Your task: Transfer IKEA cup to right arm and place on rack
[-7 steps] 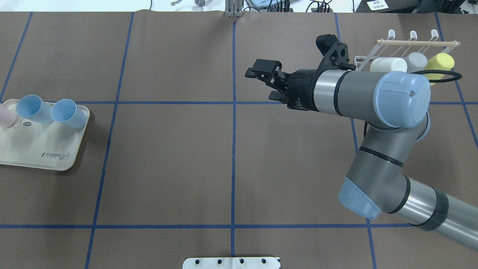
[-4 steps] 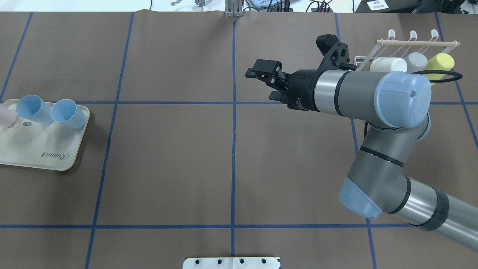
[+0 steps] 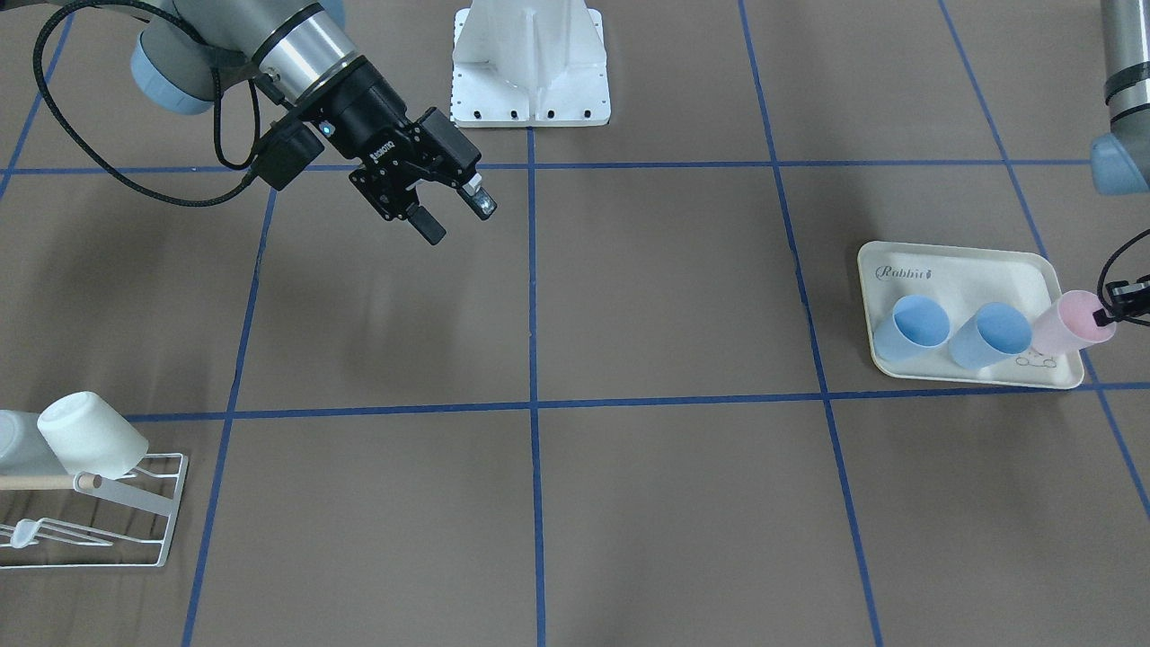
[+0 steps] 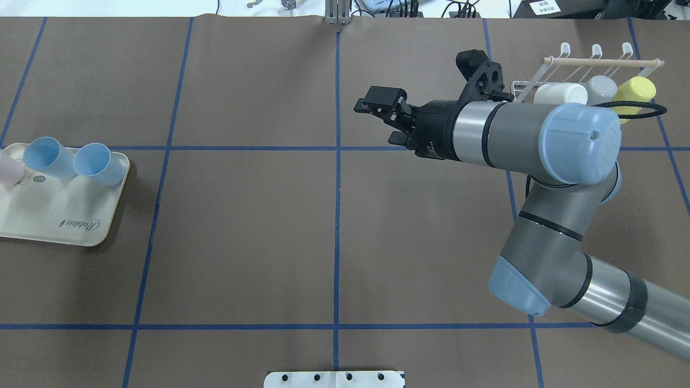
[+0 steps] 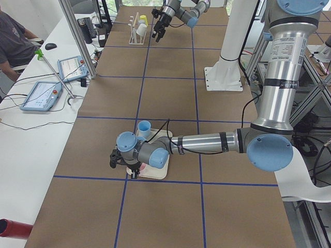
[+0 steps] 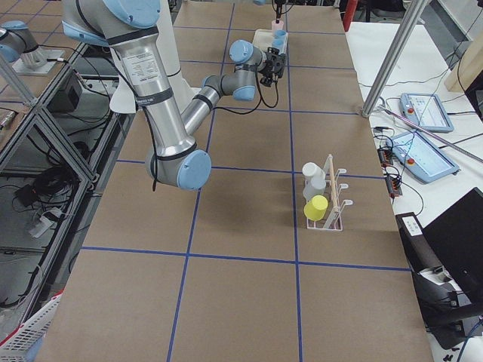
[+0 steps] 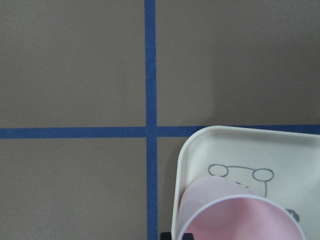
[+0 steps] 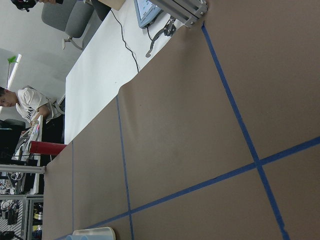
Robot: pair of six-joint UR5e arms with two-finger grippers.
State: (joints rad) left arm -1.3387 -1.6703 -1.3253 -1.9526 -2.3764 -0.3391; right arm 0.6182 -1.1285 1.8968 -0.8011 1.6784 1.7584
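Pinching just the rim, my left pincer looks clamped on the pink cup at the desk's left edge; it could slip before reaching my spread right pincer.

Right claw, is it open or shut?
Open. The right claw has its fingers spread apart, with nothing between them.

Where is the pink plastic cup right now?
In the front-facing view, the pink plastic cup leans at the right end of the cream rabbit-print tray, next to a light-blue plastic cup.
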